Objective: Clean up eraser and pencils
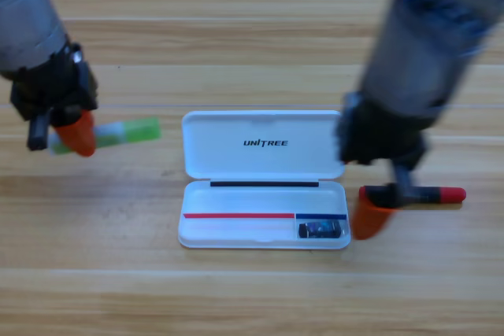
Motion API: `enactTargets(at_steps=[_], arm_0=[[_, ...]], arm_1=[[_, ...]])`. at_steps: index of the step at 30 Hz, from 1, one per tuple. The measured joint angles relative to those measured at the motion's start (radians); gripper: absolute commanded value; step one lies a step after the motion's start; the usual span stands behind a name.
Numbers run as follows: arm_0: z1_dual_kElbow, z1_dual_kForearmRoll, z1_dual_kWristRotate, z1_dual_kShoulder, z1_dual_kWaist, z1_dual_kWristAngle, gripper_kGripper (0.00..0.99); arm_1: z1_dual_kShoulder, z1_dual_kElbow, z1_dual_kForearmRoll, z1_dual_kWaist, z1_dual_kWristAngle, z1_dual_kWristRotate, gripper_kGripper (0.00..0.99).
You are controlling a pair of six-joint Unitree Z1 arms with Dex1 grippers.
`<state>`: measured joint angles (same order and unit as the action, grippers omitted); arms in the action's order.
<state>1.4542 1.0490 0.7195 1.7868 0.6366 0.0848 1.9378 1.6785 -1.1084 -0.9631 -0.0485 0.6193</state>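
The eraser, a small black block with a blue label, lies in the right end of the white case's tray. My right gripper is open and hangs just right of the case, over the left end of the red-and-black pencil, which lies flat on the table. At the far left, my left gripper is shut on the left part of the pale green and white pencil. The pencil's green end sticks out to the right, towards the case.
The case's open lid lies flat behind the tray. Wooden table stretches all around the case.
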Motion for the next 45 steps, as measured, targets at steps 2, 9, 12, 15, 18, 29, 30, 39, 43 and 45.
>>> enactTargets(at_steps=[2,9,12,15,18,29,30,39,43,45], arm_0=[[0.040,0.019,-0.013,0.000,0.025,-0.002,0.000],[0.148,0.052,-0.029,0.053,0.119,-0.048,0.000],[0.158,0.052,-0.037,0.110,0.162,-0.050,0.000],[0.174,0.052,-0.040,0.176,0.198,-0.053,0.000],[0.185,0.052,-0.040,0.228,0.222,-0.059,0.000],[0.252,0.052,-0.042,0.326,0.242,-0.061,0.000],[0.253,0.052,-0.042,0.331,0.242,-0.061,0.000],[0.268,0.039,-0.042,0.375,0.243,-0.061,0.000],[0.268,0.034,-0.042,0.385,0.243,-0.061,0.000],[0.268,0.031,-0.042,0.387,0.243,-0.061,0.000]], arm_1=[[-0.065,-0.067,-0.002,0.005,0.000,0.032,0.943],[-0.101,-0.216,0.039,0.106,0.037,0.181,0.942],[-0.048,-0.224,0.113,0.159,0.056,0.207,0.942],[0.024,-0.224,0.181,0.197,0.064,0.237,0.940],[0.092,-0.215,0.226,0.225,0.070,0.248,0.939],[0.213,-0.144,0.233,0.270,0.095,0.281,0.808],[0.213,-0.144,0.233,0.271,0.096,0.282,0.781],[0.230,-0.144,0.233,0.274,0.098,0.300,0.000],[0.230,-0.145,0.233,0.274,0.094,0.312,0.000],[0.230,-0.145,0.233,0.274,0.094,0.314,0.000]])
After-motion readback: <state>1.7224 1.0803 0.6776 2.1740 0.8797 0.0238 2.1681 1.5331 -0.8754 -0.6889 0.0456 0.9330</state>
